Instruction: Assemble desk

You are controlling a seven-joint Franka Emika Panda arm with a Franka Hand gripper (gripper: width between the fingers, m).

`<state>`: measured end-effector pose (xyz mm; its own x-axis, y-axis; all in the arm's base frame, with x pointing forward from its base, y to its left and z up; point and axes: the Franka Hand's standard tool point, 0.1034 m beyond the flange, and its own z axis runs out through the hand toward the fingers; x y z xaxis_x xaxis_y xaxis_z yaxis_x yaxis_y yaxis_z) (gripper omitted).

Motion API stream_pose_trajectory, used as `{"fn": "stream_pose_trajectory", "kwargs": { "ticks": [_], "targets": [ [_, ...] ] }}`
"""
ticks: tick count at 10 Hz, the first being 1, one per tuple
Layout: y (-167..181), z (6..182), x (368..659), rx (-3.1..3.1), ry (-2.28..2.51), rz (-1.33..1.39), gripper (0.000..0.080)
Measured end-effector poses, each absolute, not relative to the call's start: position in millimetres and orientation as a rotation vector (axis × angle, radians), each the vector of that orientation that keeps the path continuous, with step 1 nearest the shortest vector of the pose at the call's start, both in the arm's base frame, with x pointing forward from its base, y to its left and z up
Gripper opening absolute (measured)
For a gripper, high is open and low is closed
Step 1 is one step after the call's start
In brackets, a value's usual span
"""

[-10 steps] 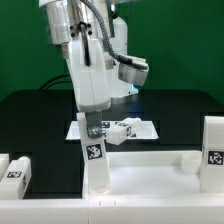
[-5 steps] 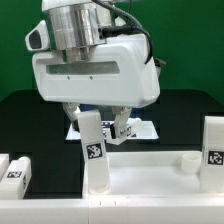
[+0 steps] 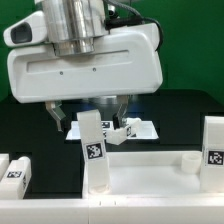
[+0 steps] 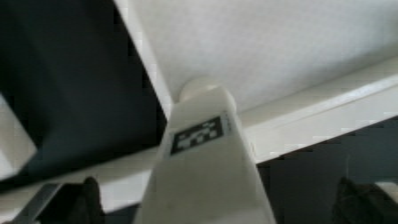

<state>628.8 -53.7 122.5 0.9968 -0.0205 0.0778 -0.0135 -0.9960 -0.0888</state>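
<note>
The desk's white tabletop (image 3: 150, 168) lies across the front of the exterior view. One white tagged leg (image 3: 93, 150) stands upright in its corner on the exterior view's left. My gripper (image 3: 88, 112) hangs open just over that leg's top, a finger on either side and neither touching it. In the wrist view the same leg (image 4: 205, 150) rises between my dark fingertips (image 4: 71, 202) with gaps on both sides; the gripper (image 4: 217, 205) holds nothing. A second leg (image 3: 213, 148) stands at the tabletop's corner on the exterior view's right.
A loose tagged leg (image 3: 120, 131) lies on the marker board (image 3: 143, 129) behind the tabletop. Two more loose legs (image 3: 13, 170) rest on the exterior view's left. The black table (image 3: 180, 110) stretches back to a green wall.
My gripper has let go of the upright leg and opened wide, and the hand has turned and risen. The leg stays standing in its corner.
</note>
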Motion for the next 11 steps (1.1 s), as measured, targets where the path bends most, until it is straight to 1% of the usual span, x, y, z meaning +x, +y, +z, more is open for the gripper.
{"fn": "stream_pose_trajectory", "kwargs": {
  "ticks": [1,3,4,5,7,9,11],
  "targets": [
    [-53.1,121.1,628.6,-3.042,0.076,-0.124,0.0649],
    [-53.7,120.9,628.5,-3.041,0.106,-0.122,0.0386],
    [-53.8,120.9,628.6,-3.036,0.176,-0.119,0.0386],
    [-53.9,120.8,628.5,-3.02,0.325,-0.111,0.0285],
    [-53.5,120.6,628.8,-2.991,0.51,-0.101,0.0285],
    [-52.8,120.1,631.2,-2.881,0.957,-0.082,0.0285],
    [-55.7,118.6,630.6,-2.547,1.596,-0.078,0.0285]
  ]
}}
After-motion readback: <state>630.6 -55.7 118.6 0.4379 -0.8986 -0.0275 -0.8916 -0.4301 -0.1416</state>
